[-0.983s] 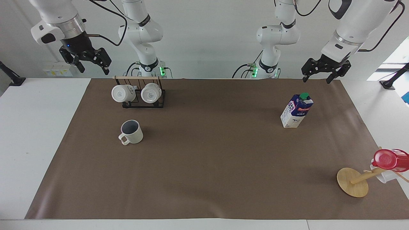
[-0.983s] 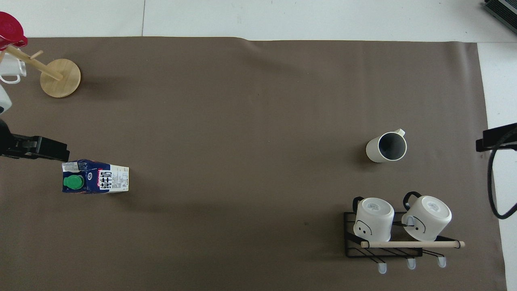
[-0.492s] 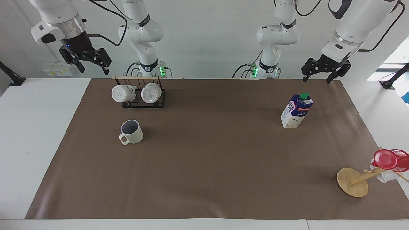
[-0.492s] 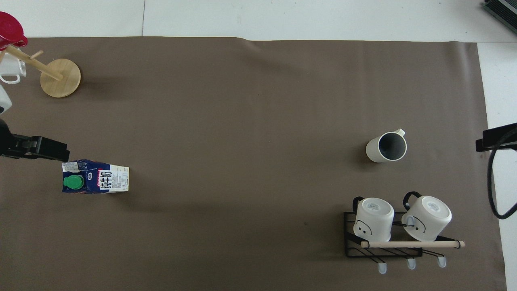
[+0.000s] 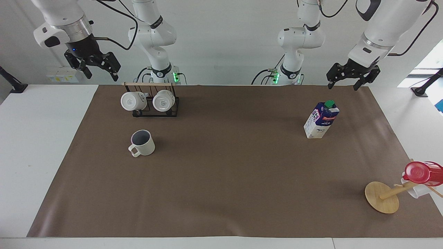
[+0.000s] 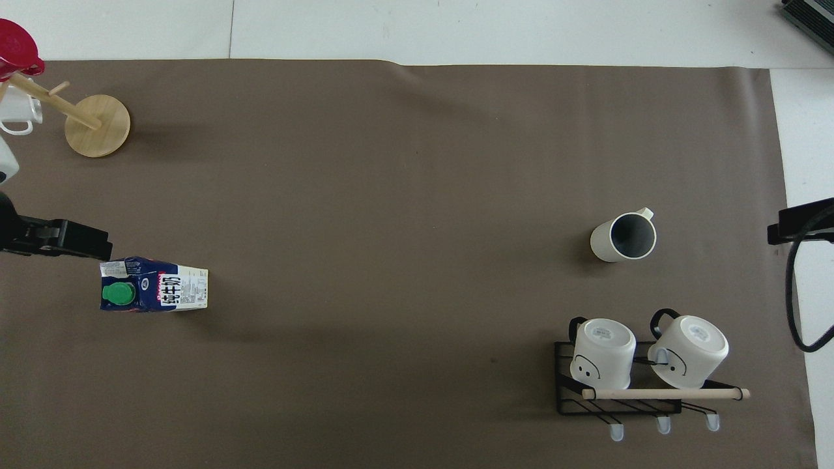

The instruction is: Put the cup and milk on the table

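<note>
Both hands raised, open, empty: left (image 5: 346, 84) above milk (image 5: 321, 120), right (image 5: 100, 73) above cup (image 5: 142, 143)

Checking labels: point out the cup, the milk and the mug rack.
cup (image 5: 142, 142), facing view, on its outer wall.
milk (image 5: 320, 121), facing view, on its front panel.
mug rack (image 6: 664, 393), overhead view, on its wooden bar.

Two white mugs (image 5: 134, 101) (image 5: 163, 100) hang on a black wire rack (image 6: 619, 391) with a wooden rail, at the right arm's end. At the left arm's end, a wooden mug tree (image 5: 381, 197) carries a red cup (image 5: 422, 172).
</note>
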